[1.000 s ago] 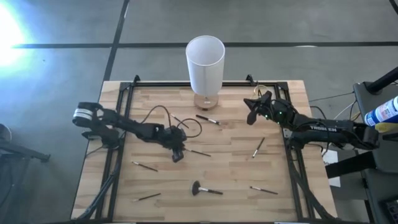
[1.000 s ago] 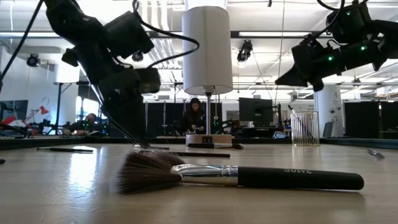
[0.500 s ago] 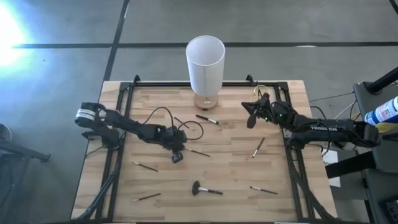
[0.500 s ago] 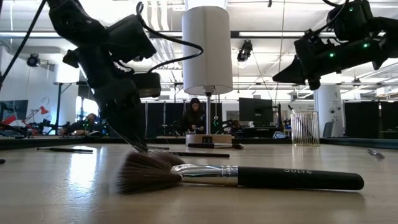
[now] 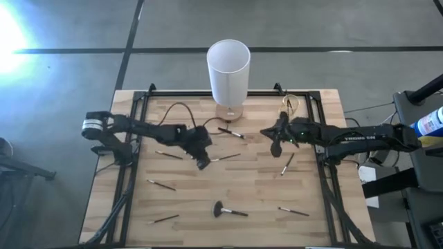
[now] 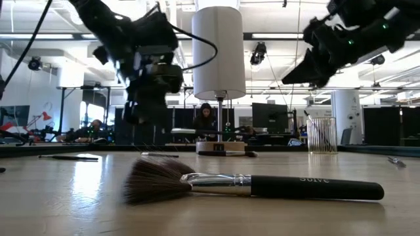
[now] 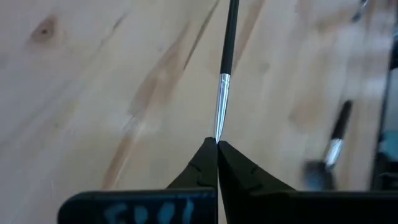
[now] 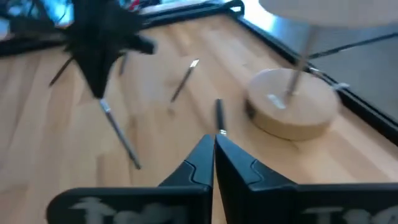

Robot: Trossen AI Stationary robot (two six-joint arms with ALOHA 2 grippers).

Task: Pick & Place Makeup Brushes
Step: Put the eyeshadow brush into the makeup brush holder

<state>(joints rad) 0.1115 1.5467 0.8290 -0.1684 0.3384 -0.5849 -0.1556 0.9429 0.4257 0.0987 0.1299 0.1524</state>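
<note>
The left hand [image 7: 217,144] is pinching a thin brush [image 7: 226,56] by the very tip of its bristle end, fingers closed tight on it, so that the silver ferrule and the dark handle are running out ahead of the fingertips. In the high view the same left hand [image 5: 201,160] is sitting over the middle of the worktop [image 5: 256,200], with the brush [image 5: 225,158] pointing away toward the right arm; in the right wrist view it is hanging down at a slant from the hand. Judging by its build, it is going to handle as a light, stiff, smooth stick — and gripped so near one end, it is likely to swing or slip, so a hold farther along the ferrule would be steadier.

The right hand [image 5: 275,142] is hovering clenched and empty — nothing is showing between its fingers — well above the table, to the right of a short brush [image 8: 219,116] lying beside the round base of the white-shaded lamp.

Farther out, the other makeup brushes are lying scattered and well apart: the fluffy-headed one [image 6: 252,185] close to the near edge, one [image 5: 288,163] just below the right hand, one [image 5: 293,211] toward the near right corner, and two [image 5: 160,184] [image 5: 165,218] on the near left.
</note>
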